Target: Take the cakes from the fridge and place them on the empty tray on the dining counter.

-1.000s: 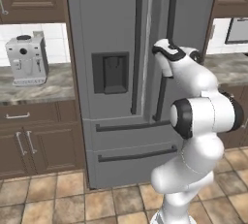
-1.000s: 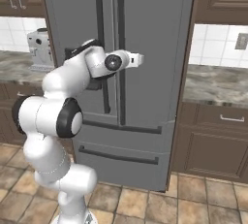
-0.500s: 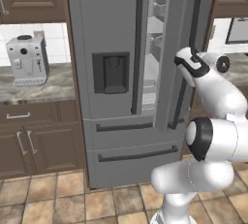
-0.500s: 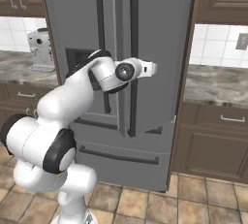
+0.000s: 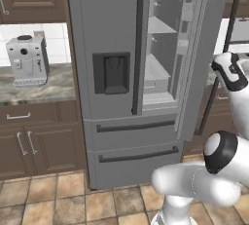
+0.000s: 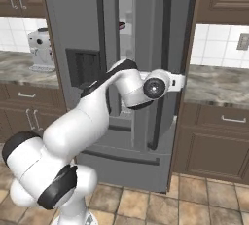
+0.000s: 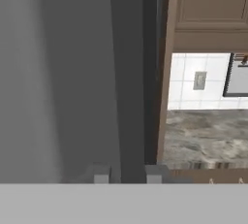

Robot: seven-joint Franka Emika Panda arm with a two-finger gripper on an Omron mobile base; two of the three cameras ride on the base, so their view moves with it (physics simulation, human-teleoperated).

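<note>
In the left base view the fridge is a tall grey box with smooth matte faces. Its right door stands swung out, and the inside shows pale flat shelves, one above the other. The left door carries a long dark vertical handle and, left of it, a dark square dispenser recess. Below are two drawers with thin dark bar handles. Left of the fridge a boxy silver coffee machine stands on a marbled stone counter over brown wooden cabinets. The floor before the fridge is of beige tiles. No cakes can be made out on the shelves.

In the right base view the white, rounded arm reaches across the fridge front to the edge of the open door, where its wrist ends. In the narrow gap between the doors, high up, a small reddish spot sits on a shelf; it is too small to name. Right of the fridge are white wall tiles and a marbled counter on brown cabinets.

In the hand view the gripper shows two small grey square tips, pressed onto the dark handle strip that runs up between them. Left of it is the smooth grey door face.
</note>
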